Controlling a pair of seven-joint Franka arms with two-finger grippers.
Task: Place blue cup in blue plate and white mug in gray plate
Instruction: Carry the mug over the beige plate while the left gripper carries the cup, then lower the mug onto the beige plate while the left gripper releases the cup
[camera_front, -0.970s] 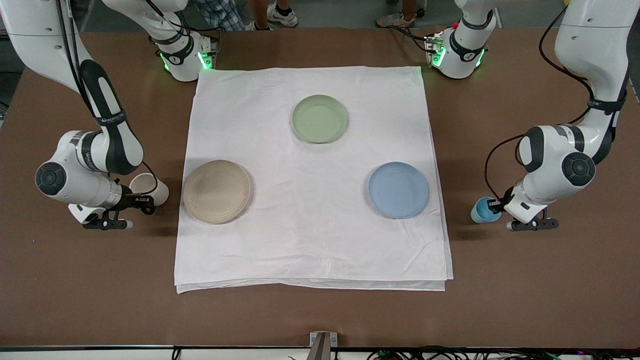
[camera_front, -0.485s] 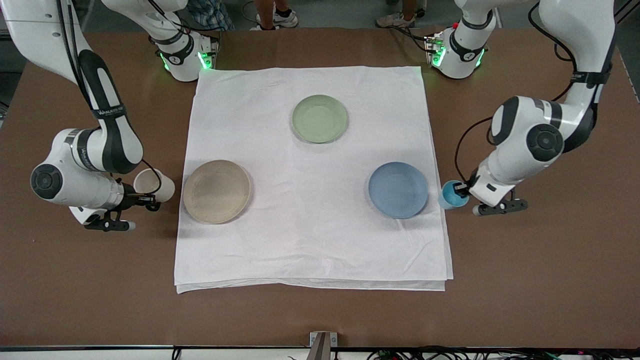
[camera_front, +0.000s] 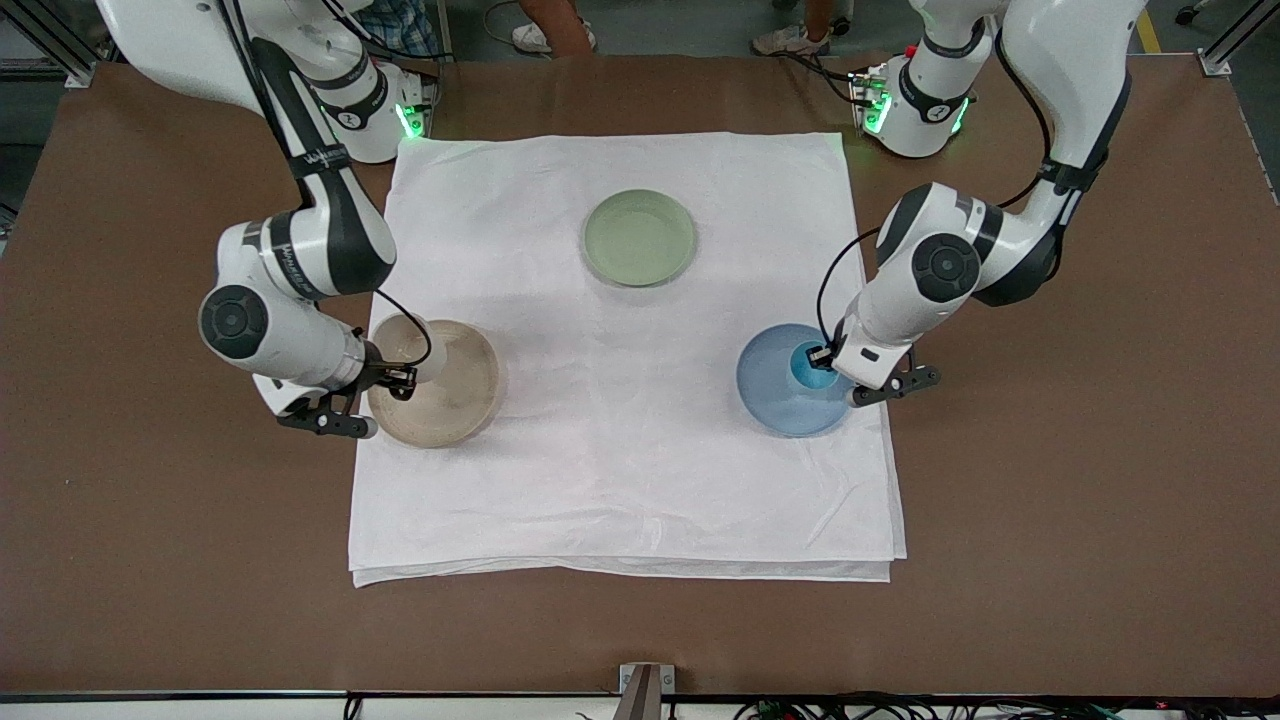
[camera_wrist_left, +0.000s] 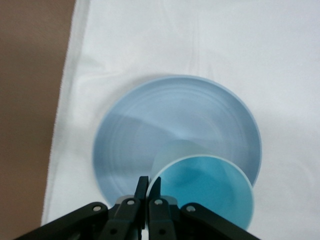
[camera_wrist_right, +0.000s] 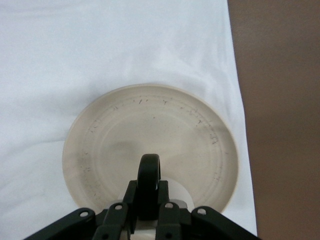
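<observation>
On the brown tabletop (camera_front: 1050, 500), a white cloth (camera_front: 620, 470) fills the middle of the frame and carries three plates. Lowest of them, at centre-left, lies the gray plate (camera_front: 455, 400), with the blue plate (camera_front: 775, 400) at about the same height at centre-right.

The right claw (camera_front: 398, 377) hangs over the gray plate's rim toward the right arm's end of the tabletop, pinching the white mug (camera_front: 405, 345) by its dark loop handle (camera_wrist_right: 148, 182); in the right wrist view the handle stands up between the pressed-in fingers (camera_wrist_right: 131, 200), with the gray plate (camera_wrist_right: 150, 135) spread below. Whether the mug touches the plate cannot be told.

The left claw (camera_front: 822, 356) is over the blue plate, its fingers (camera_wrist_left: 141, 187) pressed on the wall of the blue cup (camera_front: 808, 365); the left wrist view shows the cup's cyan inside (camera_wrist_left: 202, 192) above the blue plate (camera_wrist_left: 150, 130).

Higher in the frame, near the top centre of the cloth, sits a sage-green plate (camera_front: 639, 237), well apart from both claws.
</observation>
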